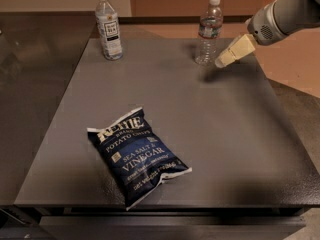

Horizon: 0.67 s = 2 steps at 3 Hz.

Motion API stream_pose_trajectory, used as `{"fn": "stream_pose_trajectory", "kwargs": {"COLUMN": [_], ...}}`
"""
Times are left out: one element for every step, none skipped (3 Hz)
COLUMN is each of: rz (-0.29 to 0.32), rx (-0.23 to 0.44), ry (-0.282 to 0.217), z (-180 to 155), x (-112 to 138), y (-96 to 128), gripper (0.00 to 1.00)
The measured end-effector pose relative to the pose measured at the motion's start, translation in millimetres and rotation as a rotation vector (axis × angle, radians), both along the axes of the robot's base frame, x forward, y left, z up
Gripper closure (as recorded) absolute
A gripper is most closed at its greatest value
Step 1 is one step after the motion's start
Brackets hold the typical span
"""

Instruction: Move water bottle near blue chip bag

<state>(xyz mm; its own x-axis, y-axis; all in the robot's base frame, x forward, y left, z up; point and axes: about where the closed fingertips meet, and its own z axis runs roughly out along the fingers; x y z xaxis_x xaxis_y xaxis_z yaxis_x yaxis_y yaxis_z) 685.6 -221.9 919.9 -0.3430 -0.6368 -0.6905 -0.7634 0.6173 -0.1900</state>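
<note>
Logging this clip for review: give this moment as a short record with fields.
water bottle: upright at the far edge of the table, right of centre
blue chip bag: flat near the front edge, apart from the bottles
gripper: close beside the water bottle, to its right in the picture
white-label bottle: upright, far left corner
task state: bottle not yet near bag
</note>
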Motion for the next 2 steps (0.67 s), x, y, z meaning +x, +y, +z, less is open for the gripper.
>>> {"fn": "stream_pose_trajectory", "kwargs": {"rz": [0.022,0.028], "rx": [0.054,0.101], "ry": [0.012,0.015], "z": [-10.1,-17.2], "x": [23.1,42.0], "y": [19.2,30.8], "gripper": [0.0,0.0]}}
